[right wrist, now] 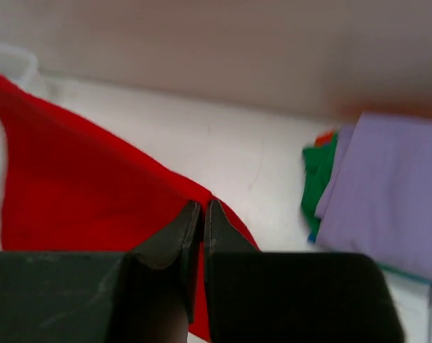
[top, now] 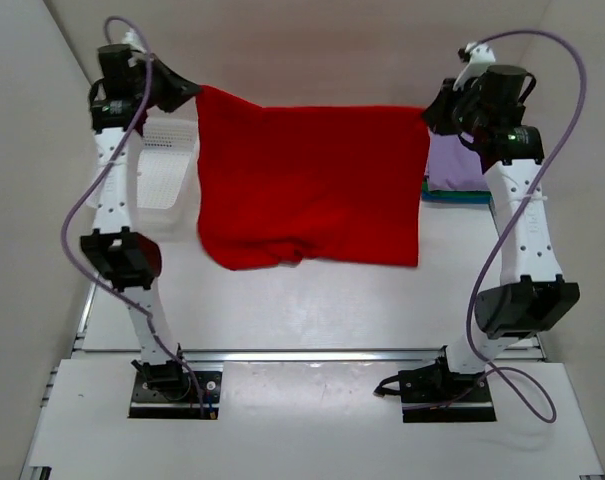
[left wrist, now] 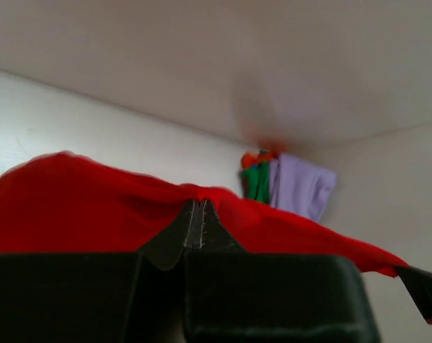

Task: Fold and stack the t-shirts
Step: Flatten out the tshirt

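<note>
A bright red t-shirt (top: 307,185) hangs stretched between both arms above the far half of the table, its lower edge sagging to the surface. My left gripper (top: 194,91) is shut on its far left corner, and in the left wrist view the red cloth (left wrist: 87,211) bunches over the closed fingertips (left wrist: 199,205). My right gripper (top: 429,112) is shut on the far right corner; the red cloth (right wrist: 87,193) runs away left from its tips (right wrist: 203,204). A folded stack with a lavender shirt (top: 452,165) on top lies at the right, green (right wrist: 319,179) and teal layers beneath.
A white mesh basket (top: 162,165) stands at the far left, partly behind the left arm and the shirt's edge. White walls close in the table on the left, back and right. Both arm bases (top: 172,385) sit at the near edge.
</note>
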